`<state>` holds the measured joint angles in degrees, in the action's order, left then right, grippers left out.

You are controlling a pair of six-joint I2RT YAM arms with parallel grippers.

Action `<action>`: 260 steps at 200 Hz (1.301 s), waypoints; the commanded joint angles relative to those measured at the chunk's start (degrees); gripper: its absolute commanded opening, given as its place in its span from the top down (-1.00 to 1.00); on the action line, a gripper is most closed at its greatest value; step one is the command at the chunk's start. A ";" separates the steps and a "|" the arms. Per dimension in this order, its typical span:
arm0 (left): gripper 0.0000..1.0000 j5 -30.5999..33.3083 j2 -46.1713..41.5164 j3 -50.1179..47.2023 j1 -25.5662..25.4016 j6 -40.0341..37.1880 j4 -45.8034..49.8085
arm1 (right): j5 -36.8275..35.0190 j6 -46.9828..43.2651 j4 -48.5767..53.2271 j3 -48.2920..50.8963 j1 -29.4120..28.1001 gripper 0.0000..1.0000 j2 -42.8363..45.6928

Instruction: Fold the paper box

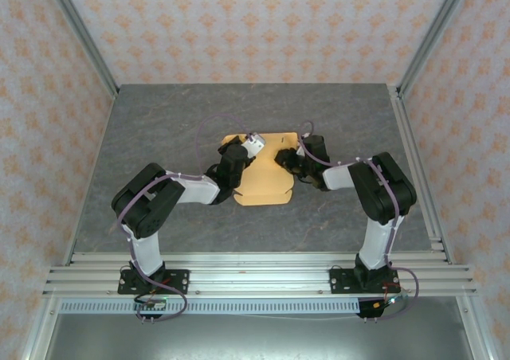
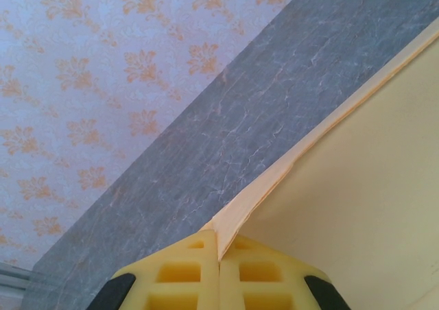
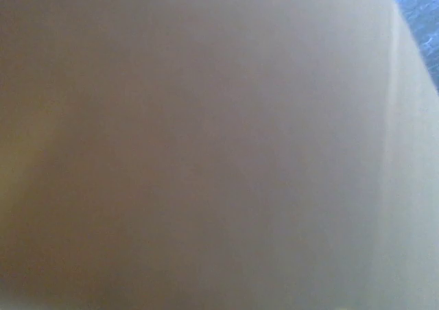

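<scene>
Thin tan-orange kraft-card paper box (image 1: 267,186) is partly raised off grey veined surface (image 1: 159,129). Layered edge clamped in left gripper (image 2: 219,247) jaws; right gripper (image 1: 284,159) jaws: cannot tell.

I see my left arm (image 1: 171,193) and right arm (image 1: 374,189): black joints, white shells, a lilac cable (image 1: 201,137) trailing behind each one's jaws. The left gripper (image 2: 219,252) has yellow, square-pocketed fingers (image 2: 182,272), with black housings (image 2: 110,293) behind them.

Colours: paper box (image 1: 267,183) plain tan-orange, table (image 1: 159,141) dark grey with pale marble veining, walls (image 1: 263,25) pale with orange floral repeat, left gripper (image 2: 219,249) pads (image 2: 182,272) yellow, arms (image 1: 147,205) black-and-white, cables (image 1: 205,129) purple.
</scene>
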<state>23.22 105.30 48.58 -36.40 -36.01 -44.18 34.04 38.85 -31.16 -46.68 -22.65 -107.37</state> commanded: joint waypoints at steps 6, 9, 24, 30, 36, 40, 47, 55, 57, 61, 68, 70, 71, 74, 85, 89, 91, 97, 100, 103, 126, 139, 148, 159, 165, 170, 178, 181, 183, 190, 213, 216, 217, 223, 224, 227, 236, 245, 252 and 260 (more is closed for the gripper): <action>1.00 1.31 0.79 -0.99 -0.64 0.35 -5.16 | -1.50 -3.96 9.47 -0.26 -0.67 0.49 4.60; 1.00 1.30 0.81 -1.06 -0.67 0.14 -5.23 | -1.51 -4.47 10.25 -0.26 -0.67 0.46 5.48; 1.00 1.56 0.94 -1.10 -0.63 -1.19 -5.20 | -1.66 -7.40 16.30 -0.43 -0.72 0.32 10.67; 1.00 1.63 0.97 -1.22 -0.66 -1.62 -5.26 | -1.96 -8.66 18.73 -0.43 -0.71 0.25 12.98; 1.00 1.70 0.96 -1.30 -0.61 -2.01 -5.46 | -2.33 -9.81 21.08 -0.35 -0.68 0.17 15.22; 1.00 1.70 0.94 -1.45 -0.62 -2.18 -5.62 | -2.74 -10.71 22.81 -0.39 -0.61 0.13 16.49; 1.00 1.61 0.82 -1.61 -0.60 -2.52 -5.75 | -3.21 -12.08 25.78 -0.44 -0.34 0.06 19.29; 1.00 1.51 0.71 -1.85 -0.61 -2.85 -6.04 | -2.94 -12.99 27.76 0.01 0.34 0.02 21.95; 1.00 1.37 0.66 -1.91 -0.65 -2.91 -6.21 | -2.71 -13.03 28.11 0.18 0.62 0.02 22.63; 1.00 1.23 0.57 -2.08 -0.63 -3.08 -6.48 | -2.03 -13.09 28.42 0.57 1.32 0.01 23.94; 1.00 0.86 0.46 -2.34 -0.60 -3.42 -6.85 | -0.38 -12.82 28.41 1.61 2.88 -0.01 26.09; 1.00 0.81 0.38 -2.34 -0.60 -3.44 -6.83 | 0.15 -12.68 28.29 1.99 3.41 -0.01 26.67; 1.00 0.75 0.41 -2.35 -0.60 -3.49 -6.81 | 0.41 -12.63 28.28 2.14 3.67 -0.01 26.94; 1.00 0.74 0.36 -2.28 -0.60 -3.69 -6.72 | 1.19 -12.37 28.02 2.65 4.34 -0.01 27.64; 1.00 0.56 0.18 -2.33 -0.60 -4.13 -6.87 | 3.27 -11.57 27.19 4.30 7.96 -0.02 30.82; 1.00 0.33 0.05 -2.46 -0.67 -4.22 -7.11 | 3.75 -11.36 27.17 4.72 9.14 -0.02 31.89; 1.00 0.16 0.02 -2.53 -0.64 -4.24 -7.20 | 3.82 -11.41 27.19 4.96 9.76 -0.02 32.32; 1.00 -0.30 -0.23 -2.68 -0.68 -4.26 -7.19 | 3.68 -11.73 27.62 5.16 11.47 -0.03 33.56; 1.00 -0.46 -0.33 -2.66 -0.61 -4.25 -7.23 | 3.50 -11.95 27.81 5.19 12.28 -0.03 34.11; 1.00 -0.60 -0.43 -2.76 -0.66 -4.24 -7.23 | 3.30 -12.22 28.08 5.15 13.14 -0.05 34.52; 1.00 -1.76 -0.71 -2.70 -0.61 -4.73 -7.36 | 3.79 -14.06 28.30 3.36 19.70 -0.09 34.64; 1.00 -2.78 -0.78 -2.70 -0.64 -5.15 -7.15 | 4.00 -14.98 27.51 1.56 23.04 -0.10 32.18; 1.00 -3.26 -0.64 -2.39 -0.66 -5.61 -6.69 | 6.00 -15.14 25.63 0.26 25.18 -0.10 29.37; 1.00 -3.44 -0.25 -1.92 -0.69 -6.42 -6.28 | 8.91 -15.00 22.66 -1.19 27.51 -0.06 25.37; 1.00 -3.33 0.02 -1.63 -0.70 -6.97 -6.17 | 10.63 -15.01 20.71 -2.02 28.20 -0.04 23.05; 1.00 -3.36 0.28 -1.41 -0.69 -7.51 -6.05 | 11.79 -15.36 19.68 -2.68 28.48 -0.03 21.30; 1.00 -3.18 0.80 -0.85 -0.69 -8.54 -5.51 | 13.20 -16.52 18.77 -4.17 28.60 -0.02 18.53; 1.00 -3.11 1.06 -0.63 -0.73 -9.01 -5.25 | 13.81 -16.92 18.62 -4.70 28.63 -0.02 17.52; 1.00 -3.03 1.21 -0.49 -0.70 -9.33 -5.15 | 14.13 -17.24 18.53 -4.93 28.61 -0.02 16.90; 1.00 -3.18 1.80 -0.10 -0.69 -10.53 -4.92 | 15.28 -17.63 17.96 -6.14 28.55 -0.01 14.75; 1.00 -2.59 3.72 1.31 -1.21 -14.50 -4.48 | 19.04 -17.87 14.27 -8.85 28.56 -0.03 8.99; 1.00 -2.57 5.02 1.52 -1.36 -14.93 -4.58 | 19.50 -17.90 13.87 -9.23 28.62 -0.03 8.37; 1.00 -2.57 5.28 1.61 -1.37 -15.17 -4.54 | 19.67 -17.92 13.73 -9.40 28.63 -0.03 8.13; 1.00 -2.35 5.94 1.79 -1.52 -15.81 -4.58 | 20.48 -17.97 13.06 -10.24 28.57 -0.04 6.83; 1.00 -2.33 6.04 1.83 -1.54 -15.92 -4.59 | 20.60 -17.95 13.01 -10.34 28.60 -0.04 6.61; 1.00 -2.30 6.26 1.99 -1.63 -16.20 -4.59 | 20.83 -18.08 12.83 -10.84 28.51 -0.04 6.06; 1.00 -2.31 6.58 2.21 -1.78 -16.81 -4.68 | 21.76 -18.53 13.03 -12.38 28.48 -0.04 4.20; 1.00 -2.30 6.85 2.39 -1.89 -16.98 -4.60 | 22.36 -19.17 13.81 -14.11 28.52 -0.04 2.44; 1.00 -2.31 6.92 2.40 -1.90 -16.94 -4.66 | 22.26 -20.39 15.86 -15.84 28.39 -0.04 1.12; 1.00 -2.30 6.85 2.36 -1.88 -16.90 -4.76 | 22.13 -22.23 18.33 -17.76 28.38 -0.03 -0.20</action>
<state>20.38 111.70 49.91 -37.85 -50.65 -48.66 52.82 21.39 -13.52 -59.20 6.02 -104.57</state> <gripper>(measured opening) 0.043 0.519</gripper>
